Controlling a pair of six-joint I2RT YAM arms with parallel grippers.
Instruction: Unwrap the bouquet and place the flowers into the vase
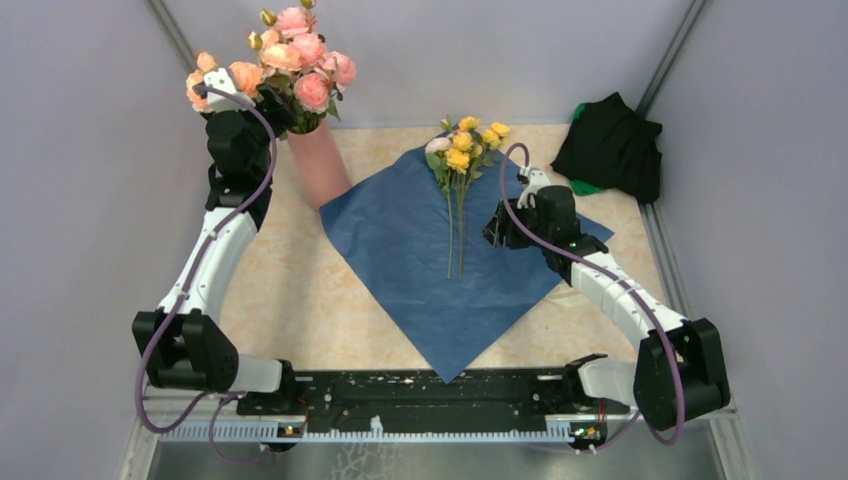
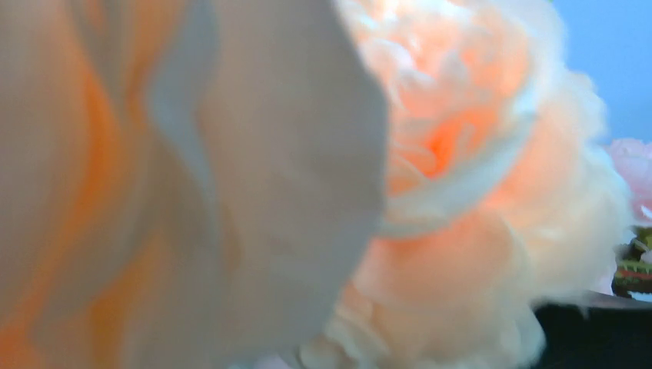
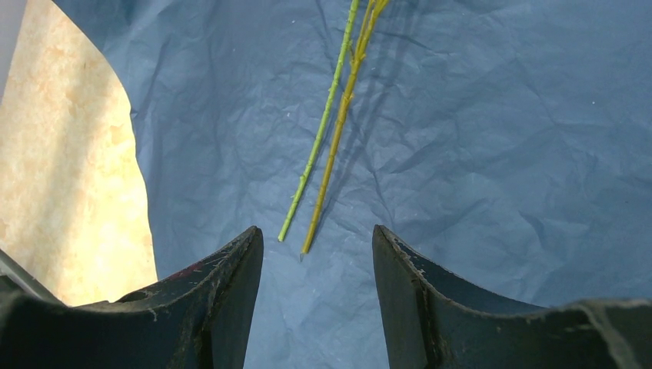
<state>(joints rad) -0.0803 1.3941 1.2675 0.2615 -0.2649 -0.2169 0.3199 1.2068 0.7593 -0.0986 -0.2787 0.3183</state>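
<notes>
Right wrist view: your right gripper (image 3: 317, 238) hangs low over the blue paper (image 3: 477, 154). Its fingers (image 3: 231, 292) stand a moderate gap apart with nothing between them. Two thin stems (image 3: 327, 131), one green and one yellower, lie flat on the paper. Their cut ends sit just ahead of the gap and touch neither finger. Bare table (image 3: 69, 169) shows past the sheet's left edge.

Top view: the paper is spread flat as a diamond mid-table, its near corner pointing at the arm bases. Your right gripper is over the sheet's right half, just beside the stems. The flowers (image 1: 465, 145) lie on the sheet, stems toward you, yellow and pale pink heads at the far corner. They are unwrapped and well apart from the vase (image 1: 318, 165). The vase stands upright far left, right at the sheet's left corner, and holds larger pink and peach roses (image 1: 300, 55).

Your left gripper (image 1: 212, 92) is raised against the left side of those roses. Left wrist view is mostly blurred peach petals (image 2: 430, 154) and shows only part of one finger, so I can't tell their gap. A black cloth (image 1: 610, 145) is heaped at the far right.
</notes>
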